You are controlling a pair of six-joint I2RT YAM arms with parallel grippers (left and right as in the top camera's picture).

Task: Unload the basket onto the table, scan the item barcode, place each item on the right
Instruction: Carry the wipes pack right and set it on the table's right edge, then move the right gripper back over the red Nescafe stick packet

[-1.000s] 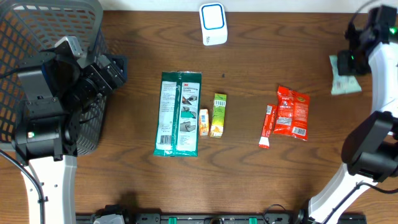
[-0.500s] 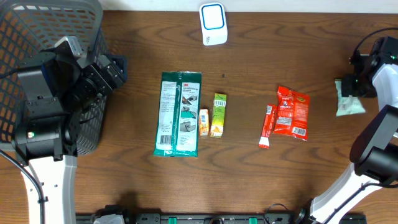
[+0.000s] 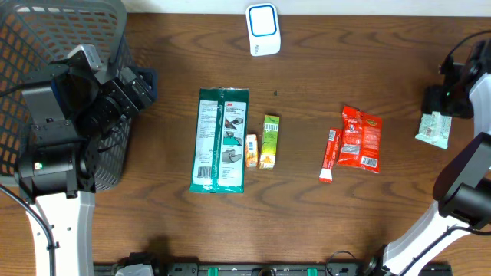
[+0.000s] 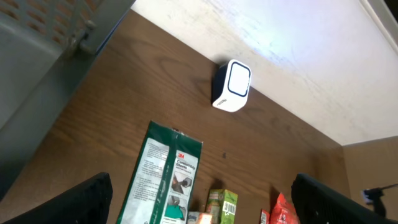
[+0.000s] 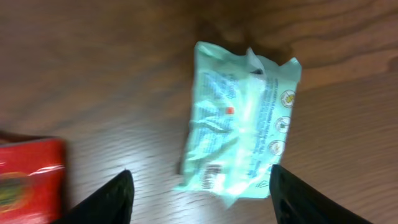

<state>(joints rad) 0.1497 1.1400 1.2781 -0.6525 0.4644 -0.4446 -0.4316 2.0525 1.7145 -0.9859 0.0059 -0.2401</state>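
Since a second ago the pale green packet (image 3: 434, 129) has come down from the upper right of the overhead frame, where it sat at the right gripper (image 3: 449, 98). It now lies on the table (image 3: 307, 222) at mid-height on the right edge, just below the gripper.

The right wrist view shows what the overhead cannot. The jaws are spread, with a dark finger (image 5: 115, 199) in each lower corner, and the crumpled packet lies flat on the wood between and above them, held by neither. Its print is blurred. A corner of the red packet (image 5: 28, 180) shows at the left edge.

Only the overhead gives the whole row: a long green pack (image 3: 220, 139), a small orange box (image 3: 251, 150), a green-yellow box (image 3: 269, 141), a red tube (image 3: 330, 155) and the red packet in mid-frame. The white scanner (image 3: 262, 29) stands at top centre and the grey basket (image 3: 46, 31) in the upper left.

The left gripper (image 3: 142, 83) hangs beside the basket. Its wrist view shows the jaws wide apart with nothing between them, and the scanner's face above centre.
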